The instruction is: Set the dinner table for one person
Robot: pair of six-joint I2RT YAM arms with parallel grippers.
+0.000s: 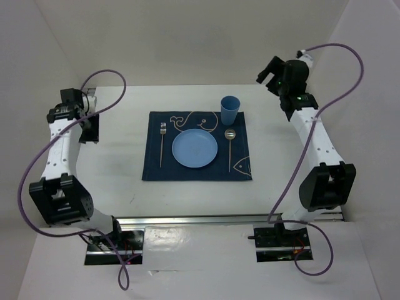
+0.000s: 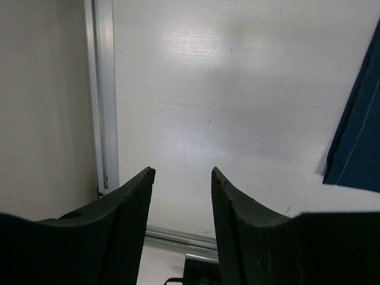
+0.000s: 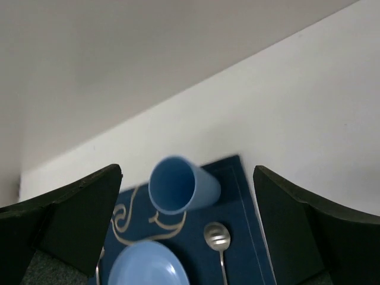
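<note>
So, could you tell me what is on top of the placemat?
A blue plate centered, a fork left of it, a spoon right of it, a cup at the far right corner. The placemat under plate and cup is hidden.

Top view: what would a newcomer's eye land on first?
The navy placemat in the middle of the white table, carrying a blue plate with a fork on its left, a spoon on its right and a blue cup at its far right corner. Both arms sit out at the sides, with the left gripper and right gripper open and empty.
</note>
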